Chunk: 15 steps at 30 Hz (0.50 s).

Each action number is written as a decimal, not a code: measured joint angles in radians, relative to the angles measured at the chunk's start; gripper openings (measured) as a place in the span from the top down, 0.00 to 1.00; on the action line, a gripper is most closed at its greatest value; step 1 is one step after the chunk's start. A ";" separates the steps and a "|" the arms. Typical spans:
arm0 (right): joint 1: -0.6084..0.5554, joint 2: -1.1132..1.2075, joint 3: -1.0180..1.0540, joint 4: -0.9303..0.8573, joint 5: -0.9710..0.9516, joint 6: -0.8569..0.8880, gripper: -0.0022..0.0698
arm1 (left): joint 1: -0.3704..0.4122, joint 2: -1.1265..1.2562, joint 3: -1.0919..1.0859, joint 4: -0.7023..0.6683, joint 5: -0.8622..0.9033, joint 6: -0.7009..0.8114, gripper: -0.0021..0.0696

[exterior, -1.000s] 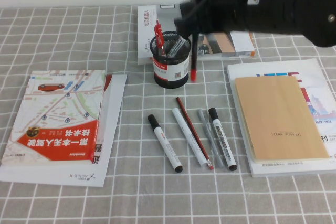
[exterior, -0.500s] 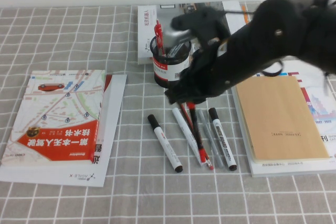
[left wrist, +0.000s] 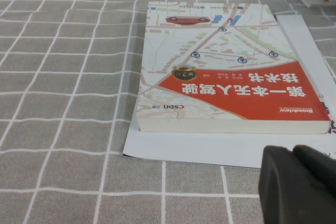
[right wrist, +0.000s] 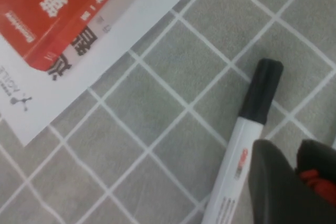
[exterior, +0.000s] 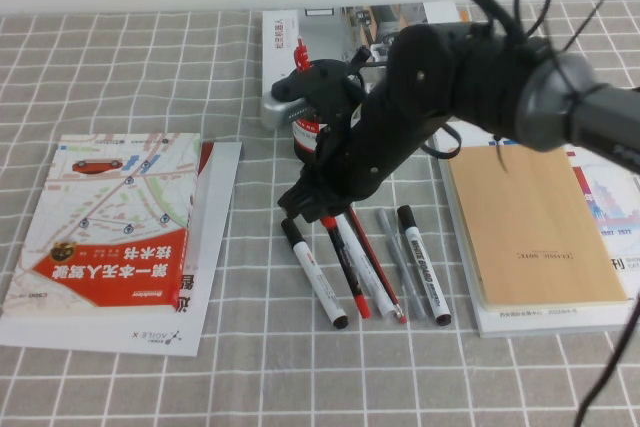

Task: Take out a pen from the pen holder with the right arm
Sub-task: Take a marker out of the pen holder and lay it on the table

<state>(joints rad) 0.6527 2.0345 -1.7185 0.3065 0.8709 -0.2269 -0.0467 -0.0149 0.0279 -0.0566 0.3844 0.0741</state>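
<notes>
Right pincer [exterior: 322, 215], pinching the pen [exterior: 345, 272], holds it low at the holder's [exterior: 303, 137] 6 o'clock; release seems next. Left pincer [left wrist: 300, 182], pressed together, sits by the book [left wrist: 226, 66].

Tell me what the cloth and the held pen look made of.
Cloth: likely woven fabric, matte, grey with white grid. Pen: probably plastic, smooth red-and-black barrel. Right pincer grips it low over the markers; left pincer hovers by the book.

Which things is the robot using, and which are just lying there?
Job: right gripper, low over the table, holding red pen; pen holder.
Lying about: loose markers, map book, tan notebook; left gripper, idle beside map book.
</notes>
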 joint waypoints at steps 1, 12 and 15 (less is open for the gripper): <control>0.000 0.012 -0.010 0.000 0.000 0.000 0.91 | 0.000 0.000 0.000 0.000 0.000 0.000 0.98; 0.000 0.092 -0.077 -0.002 -0.005 -0.002 0.91 | 0.000 0.000 0.000 0.000 0.000 0.000 0.98; 0.000 0.102 -0.079 -0.002 -0.021 -0.002 0.91 | 0.000 0.000 0.000 0.000 0.000 0.000 0.98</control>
<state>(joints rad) 0.6527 2.1363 -1.7972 0.3046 0.8496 -0.2284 -0.0467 -0.0149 0.0279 -0.0566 0.3844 0.0741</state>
